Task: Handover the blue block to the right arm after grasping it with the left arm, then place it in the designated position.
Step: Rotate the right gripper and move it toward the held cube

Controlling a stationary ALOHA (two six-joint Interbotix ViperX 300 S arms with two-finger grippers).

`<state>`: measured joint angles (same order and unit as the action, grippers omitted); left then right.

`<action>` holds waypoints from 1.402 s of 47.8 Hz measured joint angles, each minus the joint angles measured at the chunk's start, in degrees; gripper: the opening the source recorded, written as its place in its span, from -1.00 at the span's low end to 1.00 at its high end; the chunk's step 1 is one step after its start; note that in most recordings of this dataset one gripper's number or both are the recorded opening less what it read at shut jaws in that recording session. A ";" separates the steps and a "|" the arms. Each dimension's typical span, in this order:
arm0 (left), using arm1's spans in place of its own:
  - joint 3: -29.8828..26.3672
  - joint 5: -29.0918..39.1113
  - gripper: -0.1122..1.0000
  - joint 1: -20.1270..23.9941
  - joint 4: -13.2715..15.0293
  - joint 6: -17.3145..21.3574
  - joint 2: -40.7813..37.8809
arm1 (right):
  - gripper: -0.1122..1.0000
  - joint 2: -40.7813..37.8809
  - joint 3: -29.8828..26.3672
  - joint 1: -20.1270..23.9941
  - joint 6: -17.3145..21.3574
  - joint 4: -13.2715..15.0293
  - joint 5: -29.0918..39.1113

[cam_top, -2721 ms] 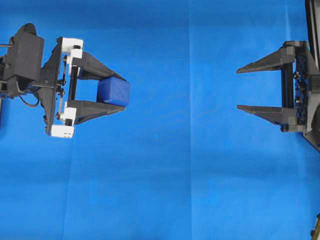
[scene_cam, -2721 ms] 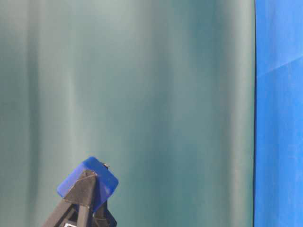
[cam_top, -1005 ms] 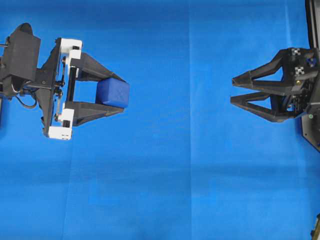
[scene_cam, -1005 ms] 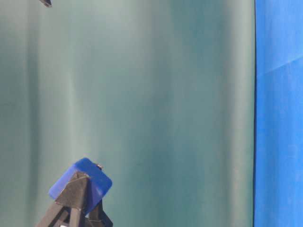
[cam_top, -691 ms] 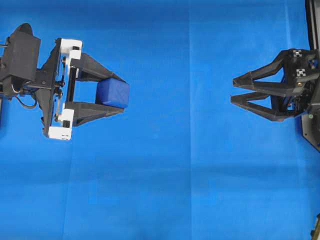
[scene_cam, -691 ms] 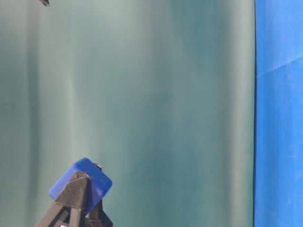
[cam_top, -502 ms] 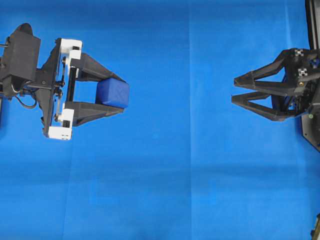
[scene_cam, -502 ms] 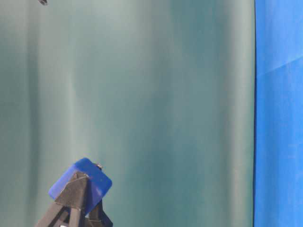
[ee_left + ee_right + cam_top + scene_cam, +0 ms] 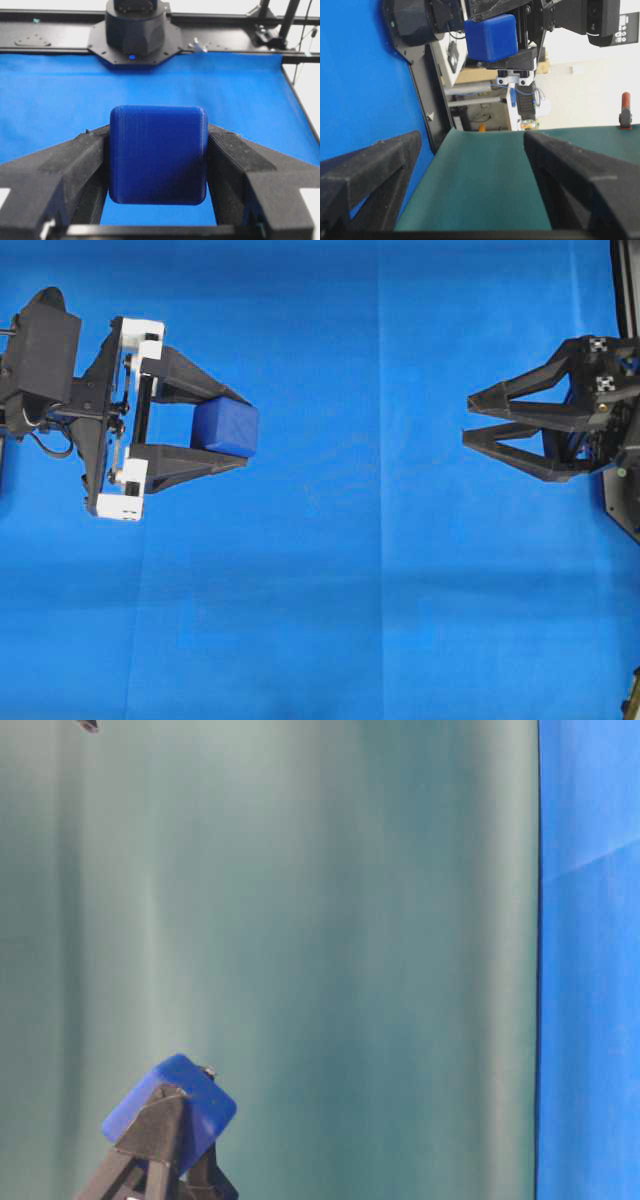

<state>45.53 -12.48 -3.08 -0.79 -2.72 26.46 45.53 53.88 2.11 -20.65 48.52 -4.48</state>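
Left gripper (image 9: 240,430) pinches the block (image 9: 226,427) between its fingertips, above the cloth (image 9: 330,590) near its left edge. Right gripper (image 9: 468,420), fingers spread wide and empty, faces it from the right edge.

One camera looks straight down on the cloth (image 9: 330,590); another sits low; two ride the wrists, facing each other. All share the block (image 9: 226,427).

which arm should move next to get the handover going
Probably the right. The right gripper is open, empty and rolled, facing the blue block across a wide gap. The left gripper is shut on the block, presenting it, so it only needs to hold.
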 measured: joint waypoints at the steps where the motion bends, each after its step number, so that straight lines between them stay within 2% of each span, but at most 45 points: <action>1: 0.00 0.00 0.07 0.00 0.00 0.00 0.09 | 0.96 0.00 0.00 0.09 0.00 0.00 0.00; 36: 0.00 0.09 0.07 0.00 0.00 -0.09 0.00 | 0.96 -0.18 -0.18 0.09 -0.09 0.44 0.00; 40: 0.00 0.09 0.07 0.00 0.00 0.00 0.00 | 0.96 -0.53 -0.44 0.09 0.00 1.23 0.00; 53: 0.00 0.09 0.07 -0.09 0.00 -0.09 0.00 | 0.96 -4.39 -2.64 0.09 0.00 6.42 -0.70; 67: 0.00 0.09 0.07 -0.35 0.00 -0.09 0.09 | 0.96 -11.87 -8.35 0.09 0.00 7.12 -3.78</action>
<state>45.53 -12.39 -3.43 -0.79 -2.81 26.54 33.66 45.53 2.20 -20.65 55.63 -8.26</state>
